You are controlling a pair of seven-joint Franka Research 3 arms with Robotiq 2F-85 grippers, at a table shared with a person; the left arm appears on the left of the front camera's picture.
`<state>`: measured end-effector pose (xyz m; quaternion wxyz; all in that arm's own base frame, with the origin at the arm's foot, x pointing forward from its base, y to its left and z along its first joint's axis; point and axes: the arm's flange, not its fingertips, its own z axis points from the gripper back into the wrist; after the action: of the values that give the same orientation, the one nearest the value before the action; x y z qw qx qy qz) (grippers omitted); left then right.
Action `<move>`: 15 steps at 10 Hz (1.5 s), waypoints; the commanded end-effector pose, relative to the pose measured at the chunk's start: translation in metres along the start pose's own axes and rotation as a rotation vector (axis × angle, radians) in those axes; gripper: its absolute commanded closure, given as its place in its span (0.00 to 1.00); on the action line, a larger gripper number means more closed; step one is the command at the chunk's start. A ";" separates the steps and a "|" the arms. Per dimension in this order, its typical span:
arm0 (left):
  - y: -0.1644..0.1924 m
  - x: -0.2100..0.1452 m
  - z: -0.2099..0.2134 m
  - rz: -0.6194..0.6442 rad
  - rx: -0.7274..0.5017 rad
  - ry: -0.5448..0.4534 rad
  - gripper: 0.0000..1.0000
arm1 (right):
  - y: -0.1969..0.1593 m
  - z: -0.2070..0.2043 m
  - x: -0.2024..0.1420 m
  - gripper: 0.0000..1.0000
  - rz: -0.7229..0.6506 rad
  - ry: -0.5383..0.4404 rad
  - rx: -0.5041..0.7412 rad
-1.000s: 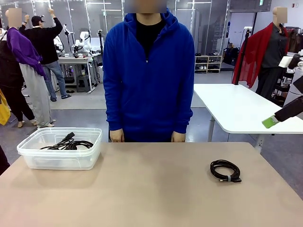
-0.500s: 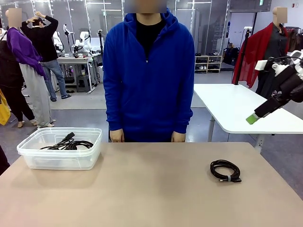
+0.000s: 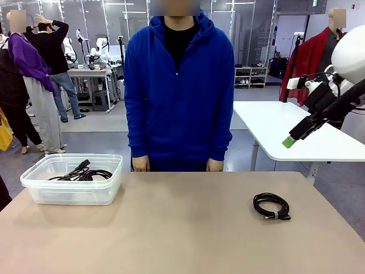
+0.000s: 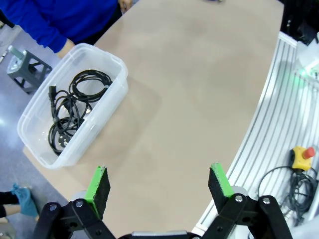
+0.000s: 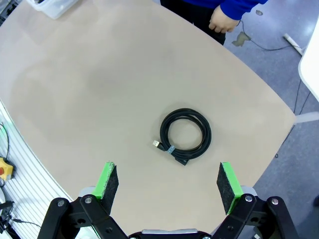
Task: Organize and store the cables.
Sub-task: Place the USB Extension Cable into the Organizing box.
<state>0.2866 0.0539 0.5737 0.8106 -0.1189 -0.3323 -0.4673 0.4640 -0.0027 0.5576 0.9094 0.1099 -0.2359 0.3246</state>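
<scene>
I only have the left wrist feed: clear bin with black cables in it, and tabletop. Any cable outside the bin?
Observer: Yes. One coiled cable lies on the table toward the robot's right, far from the bin.
Operator: Right gripper on it?
Observer: No. The right gripper is open and holds nothing. It is raised above the table, and its own camera looks down on the coil.
Operator: Is the coil tidy?
Observer: It is wound in a neat ring, with a small light band around the strands near the plug end.
</scene>
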 end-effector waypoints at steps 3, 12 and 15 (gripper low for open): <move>-0.002 0.002 0.001 0.004 0.002 -0.002 0.00 | -0.022 -0.028 0.019 0.00 0.007 0.013 -0.006; -0.002 0.002 0.001 0.004 0.002 -0.002 0.00 | -0.018 -0.055 0.012 0.00 0.049 0.105 -0.004; -0.002 0.002 0.001 0.004 0.002 -0.002 0.00 | -0.009 -0.073 0.003 0.00 0.101 0.150 0.021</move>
<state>0.2866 0.0539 0.5737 0.8106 -0.1188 -0.3323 -0.4673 0.5012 0.0202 0.5012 0.9122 0.0928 -0.1761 0.3582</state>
